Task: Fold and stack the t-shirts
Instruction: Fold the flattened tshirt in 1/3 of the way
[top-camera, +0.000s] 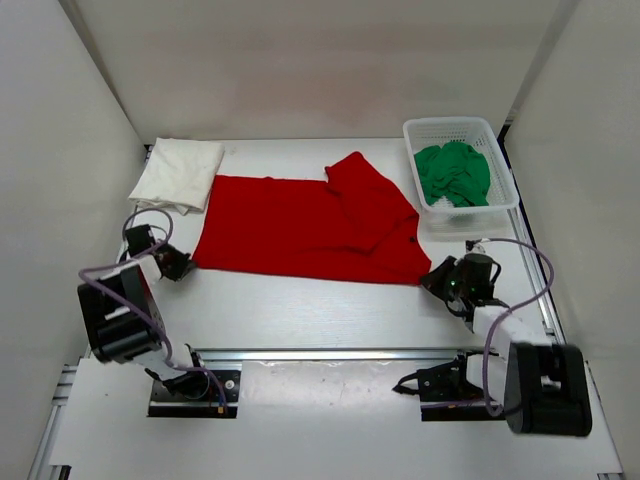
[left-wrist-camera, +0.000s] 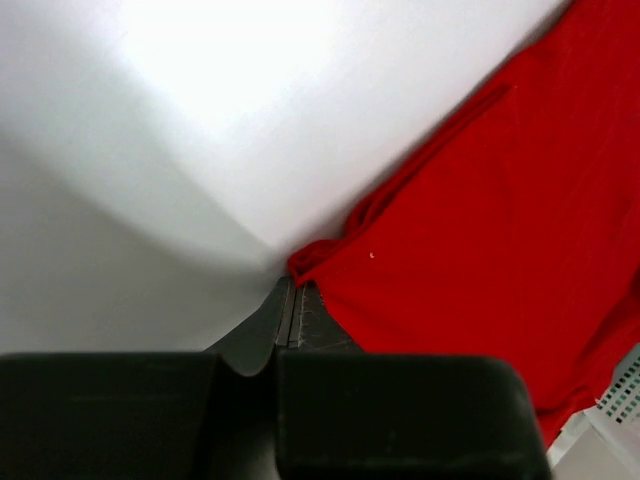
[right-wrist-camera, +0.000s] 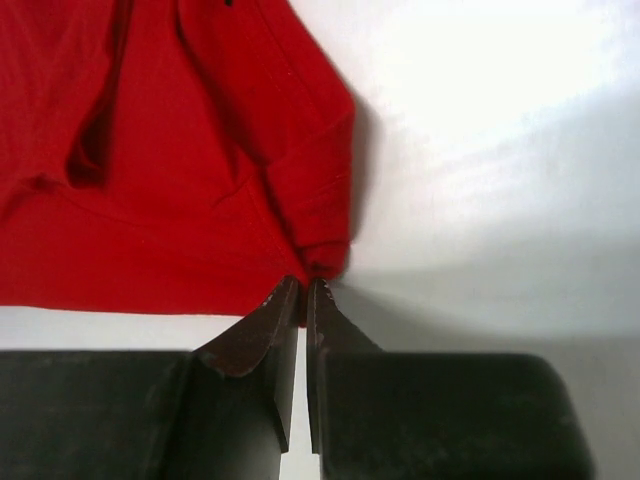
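Left tool (top-camera: 186, 264) is pinched shut on the near left corner of the red t-shirt (top-camera: 300, 235). My right tool (top-camera: 428, 280) is pinched shut on its near right corner. In both wrist views the dark tips are pressed together, and a little bunch of red cloth sits right at them. So I think each tool has a bit of the hem. I think I hold both near corners so the near edge can come up evenly and not twist when I fold it over. The red t-shirt lies spread out in the middle of the worktop (top-camera: 300, 310). On its right side, a flap of the shirt lies folded over on top of it. The cloth looks soft and thin, with small wrinkles, so it will sag between the two tools. The white t-shirt (top-camera: 180, 172) sits in the far left corner of the worktop as a neat folded square. I think that spot is for the stack. The green t-shirt (top-camera: 452, 172) is crumpled in a lump inside the basket (top-camera: 447, 124) at the far right corner, not folded yet. The basket is white plastic with lots of little holes. The worktop is smooth, white and hard.
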